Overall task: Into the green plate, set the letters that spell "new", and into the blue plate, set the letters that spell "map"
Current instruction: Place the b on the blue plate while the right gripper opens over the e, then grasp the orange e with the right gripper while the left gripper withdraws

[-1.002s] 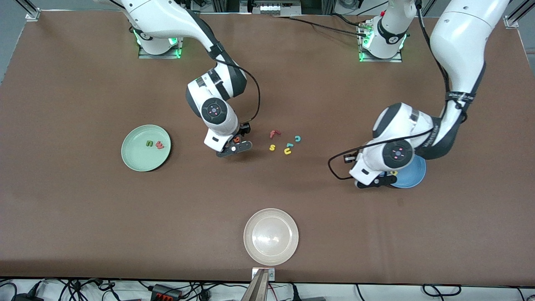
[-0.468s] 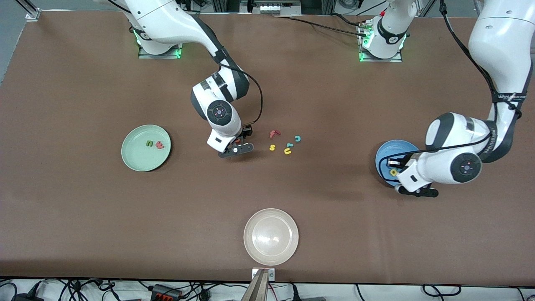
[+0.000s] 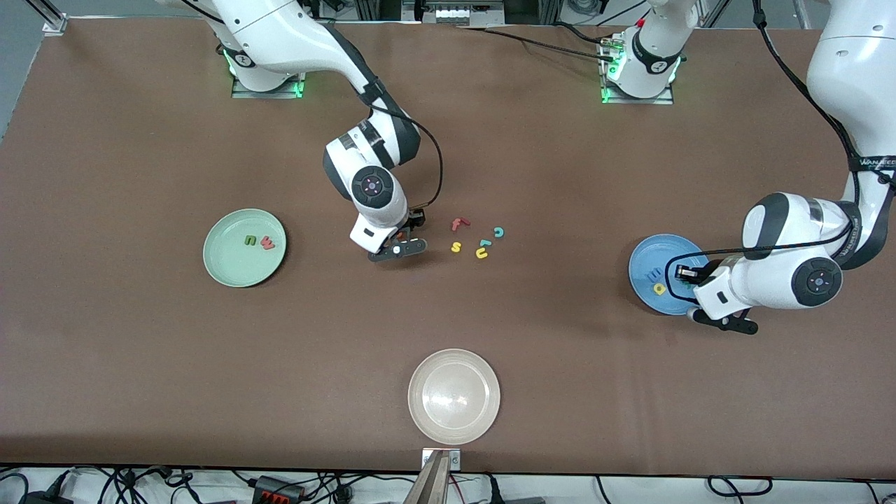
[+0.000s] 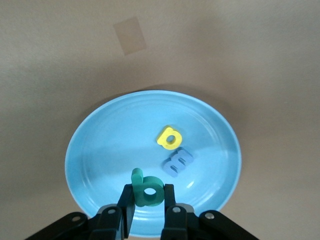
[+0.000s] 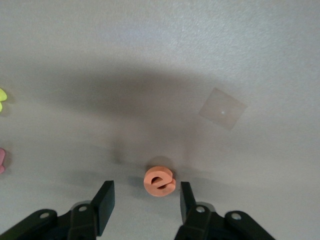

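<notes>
right gripper (image 5: pixel 145 202) | jaws open astride orange e (image 5: pixel 159 182) on counter, at 9 o'clock of f (image 3: pixel 458 223) | to be centred, closed gently, carried to green plate (image 3: pixel 224 266) || left gripper (image 4: pixel 148 212) | p (image 4: pixel 146 189) pinched over blue plate (image 4: pixel 100 145), to be dropped beside a (image 4: pixel 169 138), m (image 4: pixel 177 162)

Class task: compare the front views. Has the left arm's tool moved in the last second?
Yes. The left tool, gripping the teal p, has swung across the blue plate toward the left arm's end of the table.
</notes>
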You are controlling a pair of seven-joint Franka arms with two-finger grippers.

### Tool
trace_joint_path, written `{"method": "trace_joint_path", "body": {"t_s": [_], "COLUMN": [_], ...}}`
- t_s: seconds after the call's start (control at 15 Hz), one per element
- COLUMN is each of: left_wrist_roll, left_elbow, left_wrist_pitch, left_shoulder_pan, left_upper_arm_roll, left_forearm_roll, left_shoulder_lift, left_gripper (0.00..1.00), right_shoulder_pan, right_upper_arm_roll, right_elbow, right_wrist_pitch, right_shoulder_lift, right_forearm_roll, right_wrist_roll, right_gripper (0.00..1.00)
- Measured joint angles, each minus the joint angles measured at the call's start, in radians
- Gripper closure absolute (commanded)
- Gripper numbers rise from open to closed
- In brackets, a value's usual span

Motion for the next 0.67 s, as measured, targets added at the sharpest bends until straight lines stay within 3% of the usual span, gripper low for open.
{"method": "trace_joint_path", "body": {"t_s": [0.53,0.6,0.67], "left_wrist_roll": [0.006,0.006,0.006], "left_elbow": [-0.086,-0.088,-0.089], "left_wrist_pitch": [0.138,0.140,0.142], "left_shoulder_pan": [0.030,0.032,0.033], "left_upper_arm_roll": [0.001,0.001,0.001], "left_forearm_roll": [0.054,0.055,0.055], "left_shoulder_lift": [0.031,0.036,0.039], "left_gripper": [0.82,0.75,0.46], "right_shoulder_pan": [0.005,0.006,0.008], "right_upper_arm_roll": [-0.014,-0.015,-0.015], "right_elbow": [0.000,0.000,0.001], "right_wrist_pitch": [0.001,0.001,0.001], "right_shoulder_lift": [0.012,0.012,0.012], "right_forearm_roll": [-0.019,-0.019,-0.021], "right_wrist_roll": [0.001,0.003,0.012], "right_gripper": [0.41,0.41,0.43]}}
